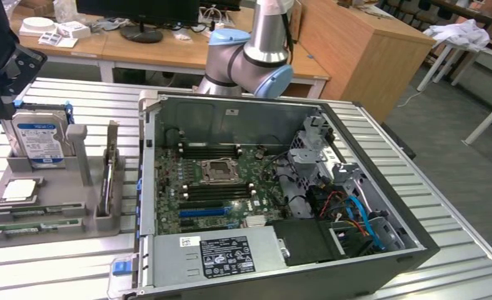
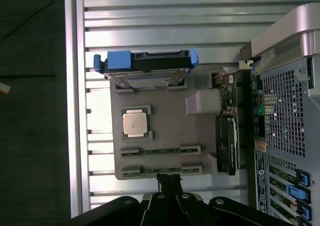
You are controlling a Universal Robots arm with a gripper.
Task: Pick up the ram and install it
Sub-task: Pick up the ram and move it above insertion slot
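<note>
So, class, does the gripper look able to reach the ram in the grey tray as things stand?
Probably yes. The gripper hangs over the ram, which lies uncovered in the grey tray; the hard drive stands at the far end, out of the way. The jaws are shut.

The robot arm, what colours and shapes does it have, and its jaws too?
The arm is a round silver-grey tube with thick joints that carry light blue caps. In the wrist view the jaws are black and narrow, on a black rounded body with small round bolt heads.
</note>
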